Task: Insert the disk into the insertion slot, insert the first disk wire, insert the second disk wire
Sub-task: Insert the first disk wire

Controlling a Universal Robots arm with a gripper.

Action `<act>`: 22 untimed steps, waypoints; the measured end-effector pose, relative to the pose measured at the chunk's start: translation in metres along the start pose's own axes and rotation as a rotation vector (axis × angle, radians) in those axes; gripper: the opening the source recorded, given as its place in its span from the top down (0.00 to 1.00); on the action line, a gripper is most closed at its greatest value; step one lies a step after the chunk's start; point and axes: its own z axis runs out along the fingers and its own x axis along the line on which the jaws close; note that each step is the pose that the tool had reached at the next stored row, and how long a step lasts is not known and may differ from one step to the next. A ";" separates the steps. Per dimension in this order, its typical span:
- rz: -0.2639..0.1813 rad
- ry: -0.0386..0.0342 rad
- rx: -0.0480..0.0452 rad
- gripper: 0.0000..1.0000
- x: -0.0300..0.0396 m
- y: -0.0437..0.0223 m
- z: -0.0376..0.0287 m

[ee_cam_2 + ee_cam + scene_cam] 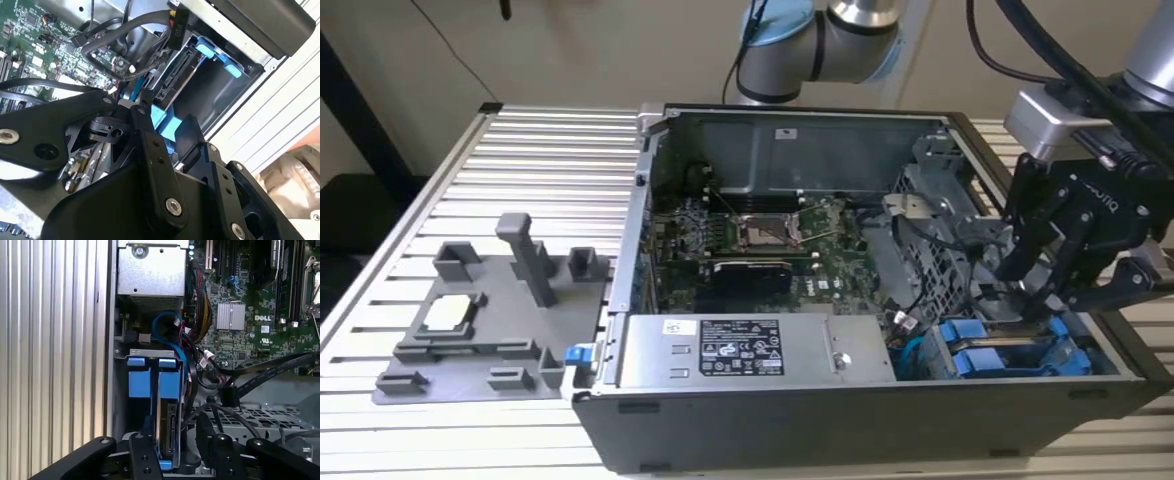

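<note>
The disk (168,422) sits in its blue carrier inside the insertion slot (150,353) of the grey drive cage, connector edge facing out. In the second wrist view the disk (172,80) shows its bare connector with no wire plugged in. My black gripper (175,445) hovers at the disk's outer end, open, with one finger on each side of the blue carrier (167,122). In the exterior view the gripper (1067,300) hangs over the blue carriers (1007,355) at the case's right front corner. A loose black wire with a plug (176,25) lies just beyond the disk.
An empty blue-fronted bay (139,380) sits beside the disk in the cage. A blue cable (170,325) and black cables (229,396) loop between the cage and the motherboard (761,230). The power supply (720,350) fills the case front. A grey fixture (480,320) lies on the ribbed table.
</note>
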 end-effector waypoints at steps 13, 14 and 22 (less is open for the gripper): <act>0.000 -0.0139 0.0084 0.53 -0.0015 -0.0126 -0.0060; 0.000 -0.0151 0.0091 0.53 -0.0016 -0.0134 -0.0065; 0.000 -0.0285 0.0117 0.53 -0.0020 -0.0249 -0.0088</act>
